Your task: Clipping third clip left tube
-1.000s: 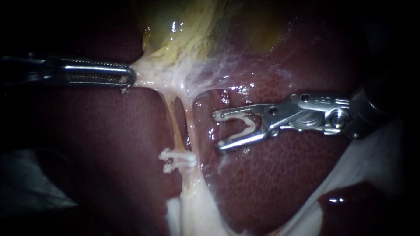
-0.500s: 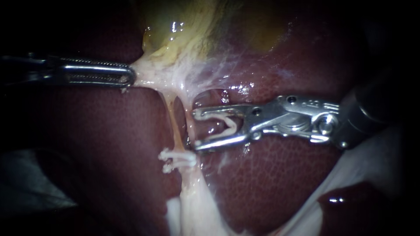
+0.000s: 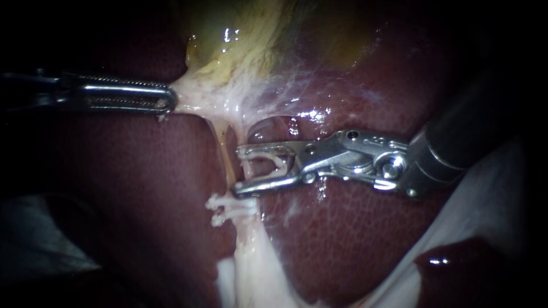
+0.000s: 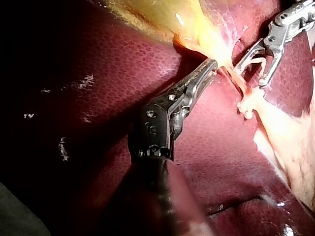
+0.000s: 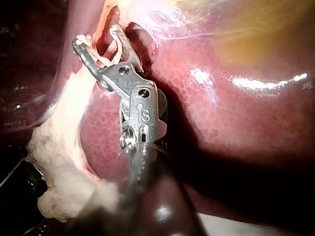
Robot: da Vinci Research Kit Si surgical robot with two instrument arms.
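**White clip carried to the tubes, jaws still wide**

Steel jaws of the left instrument (image 3: 168, 101) are clamped together on a tag of pale tissue (image 3: 197, 94) at the narrow end of the gallbladder (image 3: 240, 45). The strand is stretched taut toward the shaft's side. The gallbladder is yellow-green and glistening, and it lies on the dark red liver (image 3: 354, 239).

Two thin strands run down from the pale tissue across the liver's surface. The left tube (image 3: 227, 162) is yellowish and slender. The right tube (image 3: 247, 166) lies just beside it, paler and a little broader. Lower on these strands sit two placed clips (image 3: 228, 206), white, side by side and crosswise.

The right instrument (image 3: 238, 169) comes in from the right, low over the liver. Its jaws stand wide apart and hold an open white clip (image 3: 278, 163), one leg lying against each jaw. The jaws straddle the strands just above the placed clips. The right tube sits in the gap, and the jaw tips reach as far as the left tube. I cannot tell whether the left tube lies fully inside the gap. The lower jaw tip is near the placed clips, and contact is unclear.

In the right wrist view the clip's legs are spread, with a strand passing between them.
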